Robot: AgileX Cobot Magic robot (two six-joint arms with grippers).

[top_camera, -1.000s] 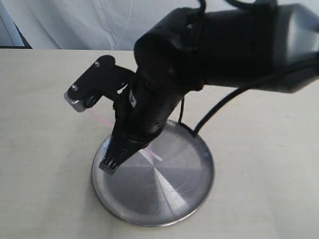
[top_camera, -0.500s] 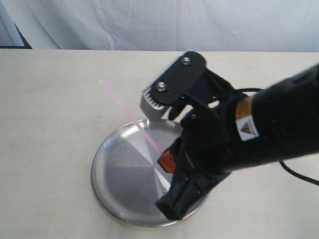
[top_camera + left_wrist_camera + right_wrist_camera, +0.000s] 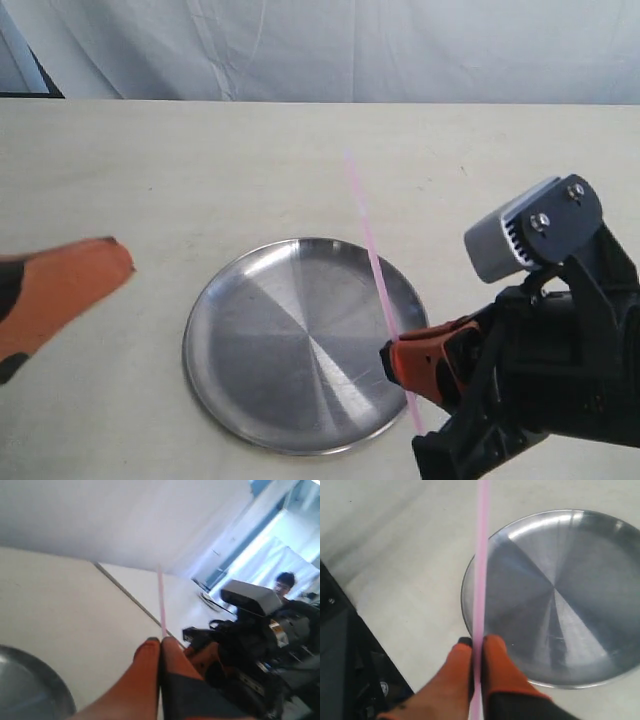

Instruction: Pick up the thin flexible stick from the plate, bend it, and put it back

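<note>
Swung the right gripper (image 3: 392, 358) off the plate (image 3: 290, 350) to its right rim since half a second before, orange fingers (image 3: 500, 667) pinched on the thin flexible stick (image 3: 368, 240), held straight above that rim. Brought the left gripper (image 3: 110, 258) in at left, fingertips pressed together, empty. Worked over a beige table (image 3: 150, 160) before a white curtain (image 3: 350, 50); found the arm label (image 3: 276, 630) blurred.

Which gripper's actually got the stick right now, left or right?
The right gripper: its orange fingers pinch the thin flexible stick near one end, at the plate's edge. The left gripper is off to the side, well clear of it.
</note>
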